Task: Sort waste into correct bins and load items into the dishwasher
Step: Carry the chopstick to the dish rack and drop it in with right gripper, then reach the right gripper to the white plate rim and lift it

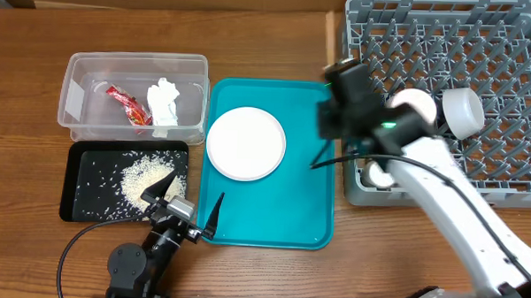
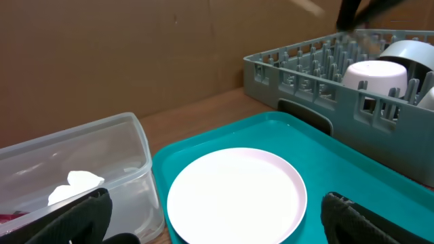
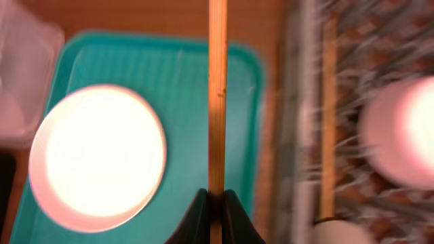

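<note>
- Directions taken from the overhead view, with 12 o'clock at the far edge of the table (image 1: 39,35).
- Right gripper (image 3: 215,200): closed tight on one chopstick (image 3: 217,102), pinched at its near end between both fingers. Held in the air over the 3 o'clock part of the teal tray (image 1: 272,216), close to the 9 o'clock edge of the dish rack (image 1: 508,51). In the wrist view, pointing straight away from the fingers.
- Second chopstick (image 3: 329,115): blurred, lying in the rack, at 3 o'clock of the held one and about parallel to it.
- Left gripper (image 1: 193,195): wide open, gripping nothing. Well above the table at 6 o'clock, over the corner between the black tray (image 1: 82,200) and the teal tray.
- White plate (image 1: 246,143): flat on the teal tray, in its 11 o'clock part, bare on top.
- Clear tub (image 1: 73,71): at 10 o'clock of the table, just beside the teal tray.
- Inside the tub, side by side: red sauce packet (image 1: 128,104) and crumpled napkin (image 1: 163,101), packet at 9 o'clock of the napkin.
- Black tray: just at 6 o'clock of the tub. Rice grains (image 1: 148,175) heaped toward its 3 o'clock side, with loose grains scattered toward 9 o'clock.
- Dish rack: at 2 o'clock of the table, just beside the 3 o'clock edge of the teal tray.
- One pale bowl (image 1: 462,112) among the pegs near the middle of the rack, and another bowl (image 2: 413,54) just behind it in the left wrist view.
</note>
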`<state>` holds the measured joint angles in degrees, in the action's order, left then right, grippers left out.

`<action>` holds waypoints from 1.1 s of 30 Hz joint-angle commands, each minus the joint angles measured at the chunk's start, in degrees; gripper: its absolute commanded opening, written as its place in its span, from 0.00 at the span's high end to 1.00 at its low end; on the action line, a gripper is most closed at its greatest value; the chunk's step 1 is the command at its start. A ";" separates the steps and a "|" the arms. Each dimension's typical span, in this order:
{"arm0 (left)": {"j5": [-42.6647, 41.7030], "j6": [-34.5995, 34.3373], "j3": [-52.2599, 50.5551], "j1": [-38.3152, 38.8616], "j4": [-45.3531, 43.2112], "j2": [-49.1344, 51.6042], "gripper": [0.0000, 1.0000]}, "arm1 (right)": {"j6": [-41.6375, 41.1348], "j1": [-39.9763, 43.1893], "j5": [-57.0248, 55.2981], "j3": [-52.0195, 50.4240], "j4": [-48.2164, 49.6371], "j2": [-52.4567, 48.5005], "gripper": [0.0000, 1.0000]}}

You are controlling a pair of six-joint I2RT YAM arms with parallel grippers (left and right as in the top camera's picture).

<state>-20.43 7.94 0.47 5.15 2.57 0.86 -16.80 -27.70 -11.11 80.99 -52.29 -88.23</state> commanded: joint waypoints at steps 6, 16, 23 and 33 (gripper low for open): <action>-0.42 0.83 -0.20 -0.33 0.00 -0.55 0.00 | 10.91 9.90 3.48 -0.24 0.13 -4.90 0.96; -0.42 0.83 -0.20 -0.33 0.00 -0.55 0.00 | 11.30 8.22 -0.02 0.28 -0.59 -9.57 0.61; -0.42 0.83 -0.20 -0.33 0.00 -0.55 0.00 | 7.65 -0.81 10.95 0.50 -0.63 -6.47 0.59; -0.42 0.83 -0.20 -0.33 0.00 -0.55 0.00 | -12.04 -7.91 12.52 0.24 2.21 -15.41 0.45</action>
<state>-20.40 7.94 0.47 5.15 2.57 0.86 -21.37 -35.90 0.75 80.60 -50.68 -99.66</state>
